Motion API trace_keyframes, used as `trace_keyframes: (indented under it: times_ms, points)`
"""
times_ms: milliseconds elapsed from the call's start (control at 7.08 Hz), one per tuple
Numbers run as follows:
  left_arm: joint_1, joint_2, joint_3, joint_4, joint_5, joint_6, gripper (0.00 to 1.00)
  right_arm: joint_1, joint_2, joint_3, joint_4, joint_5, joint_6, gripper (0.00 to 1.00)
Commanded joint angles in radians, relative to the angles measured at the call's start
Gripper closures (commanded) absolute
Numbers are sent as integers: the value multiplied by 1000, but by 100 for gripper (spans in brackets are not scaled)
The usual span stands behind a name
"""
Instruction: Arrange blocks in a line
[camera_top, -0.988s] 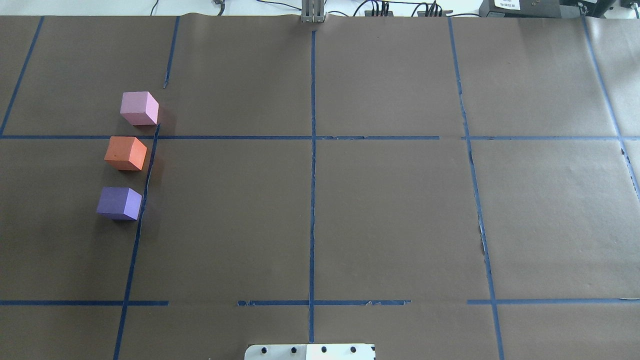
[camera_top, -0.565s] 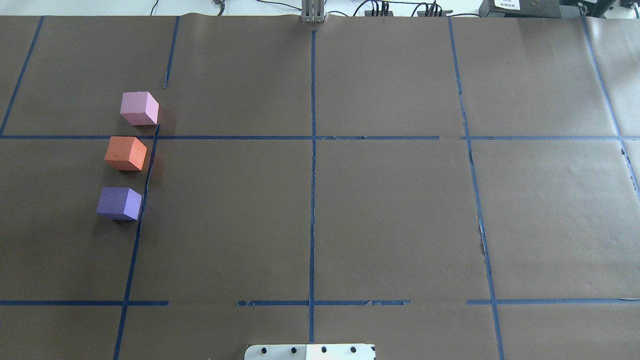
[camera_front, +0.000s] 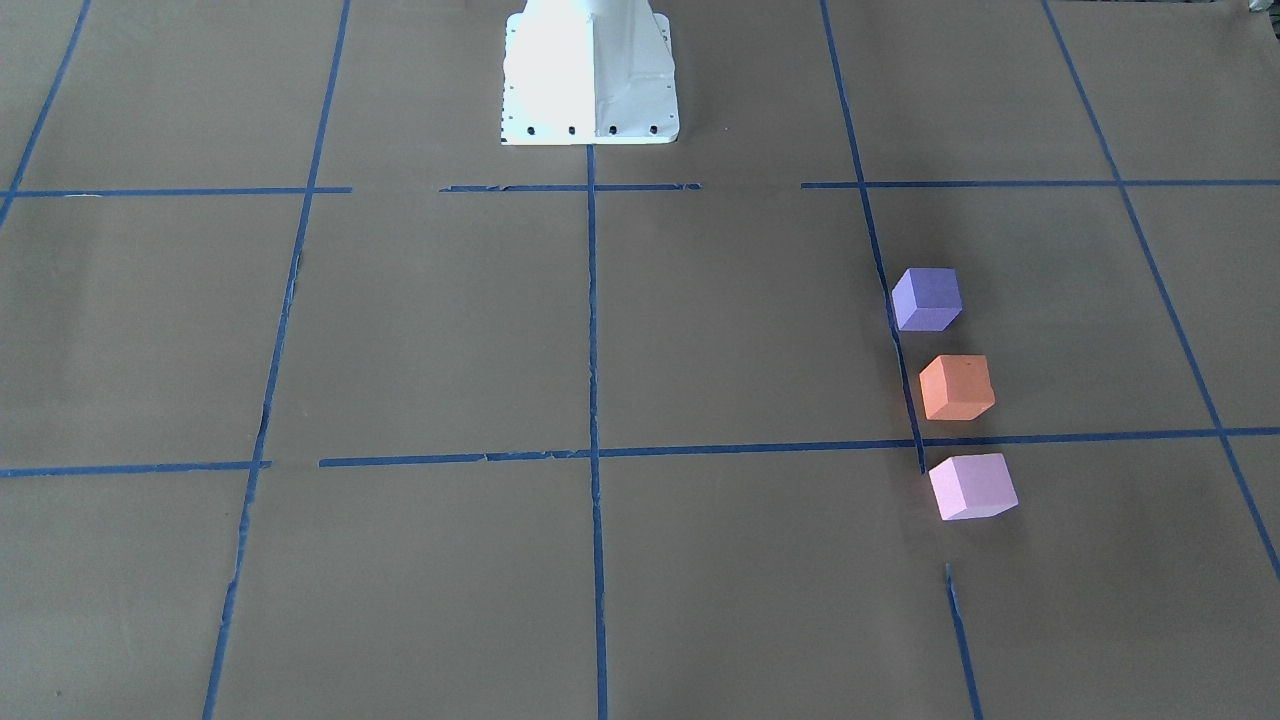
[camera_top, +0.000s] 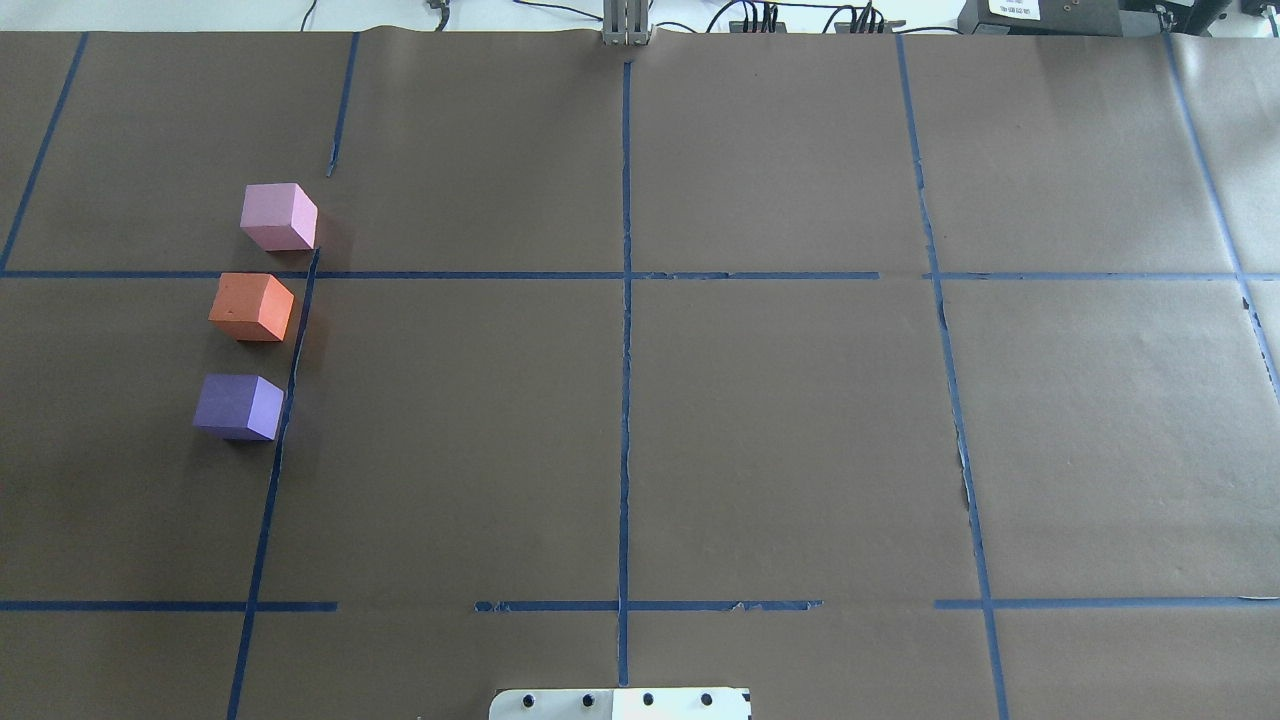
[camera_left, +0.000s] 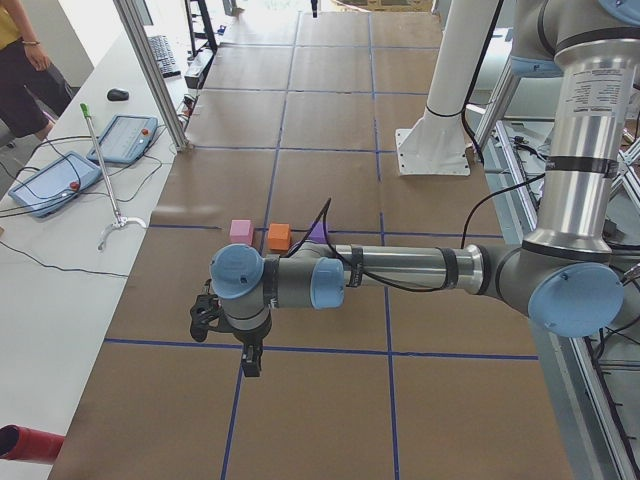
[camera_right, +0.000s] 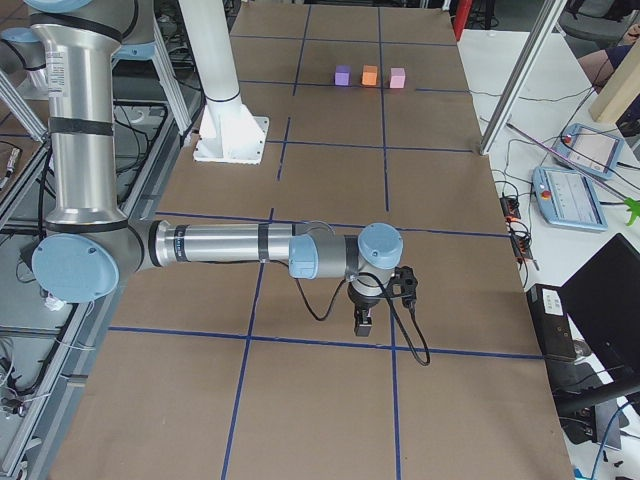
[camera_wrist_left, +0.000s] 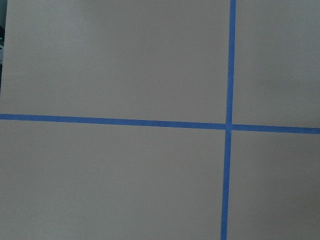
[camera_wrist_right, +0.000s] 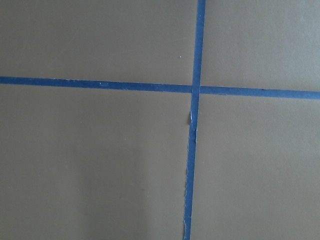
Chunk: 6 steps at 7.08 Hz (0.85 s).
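Presently, the left gripper (camera_left: 250, 360) hangs fingers-down from a horizontally stretched forearm, above a blue tape line toward the table's left end. It shows only in the left side view, so whether it is parted or closed cannot be told. The right gripper (camera_right: 364, 322) hangs likewise above the table's right end, shown only in the right side view; its state cannot be told either. Each wrist camera shows only brown paper and a crossing of tape lines.

The three blocks stand on the robot's left part of the table, apart from both grippers. The purple block (camera_top: 238, 407) is nearest the robot, the orange block (camera_top: 252, 307) is in the middle, and the pink block (camera_top: 278, 216) is farthest. They form a slightly slanted row with a gap between neighbours, none touching, just beside a lengthwise tape line (camera_top: 290, 380).

The surface is brown paper (camera_top: 780, 420) marked into squares by blue tape. The white base plate (camera_front: 590, 75) sits at the robot's edge, on the centre line. Cables (camera_top: 760, 15) run along the far edge. A white bench with two teach pendants (camera_left: 122, 138) flanks the operators' side.
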Motion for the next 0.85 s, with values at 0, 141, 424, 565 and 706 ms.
trace_keyframes:
  times_ms: [0,141,424,565,706]
  points:
    - [40,6,-34,-3,-4,-13,0,0,0,0,0,0,0,0]
    - [40,6,-63,-4,7,-10,0,0,0,0,0,0,0,0]
    - [39,13,-55,6,7,141,0,0,0,0,0,0,0,0]
    - [39,15,-54,7,5,142,0,0,0,0,0,0,0,0]
    - [39,13,-55,7,4,142,0,0,0,0,0,0,0,0]
